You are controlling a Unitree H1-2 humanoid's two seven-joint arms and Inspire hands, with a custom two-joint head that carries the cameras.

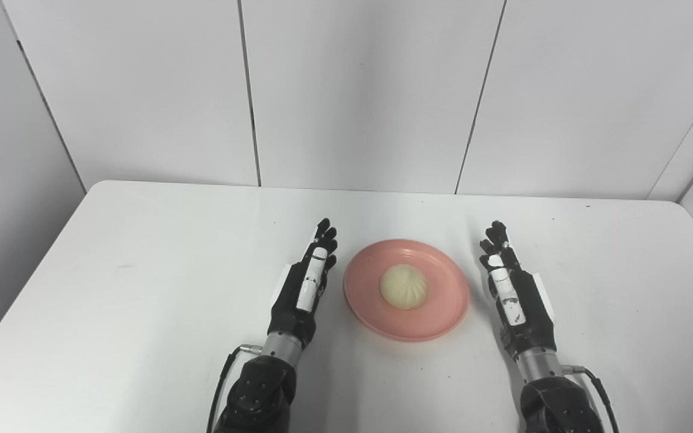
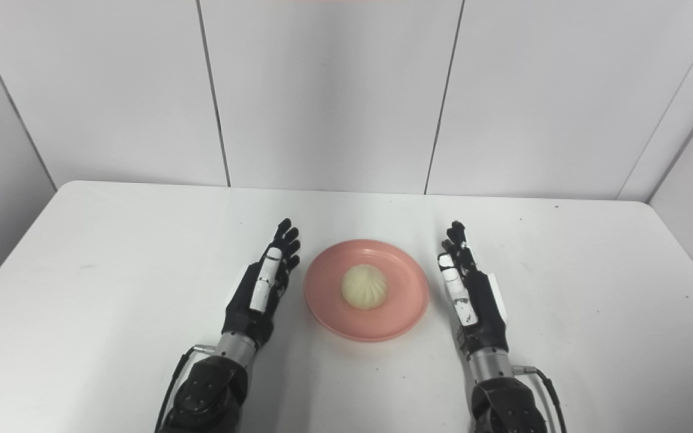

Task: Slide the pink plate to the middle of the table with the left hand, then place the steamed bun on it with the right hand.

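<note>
The pink plate [image 1: 406, 290] sits near the middle of the white table [image 1: 112, 288], with the steamed bun [image 1: 403, 287] resting at its centre. The left hand [image 1: 305, 282] lies at the plate's nine o'clock, the right hand [image 1: 512, 291] at three o'clock; both are empty, fingers stretched out, clear of the plate.

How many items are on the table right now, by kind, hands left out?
Pink plate: 1
Steamed bun, lying on the plate: 1
Total: 2
The left hand and right hand flank the plate, open, holding nothing.
</note>
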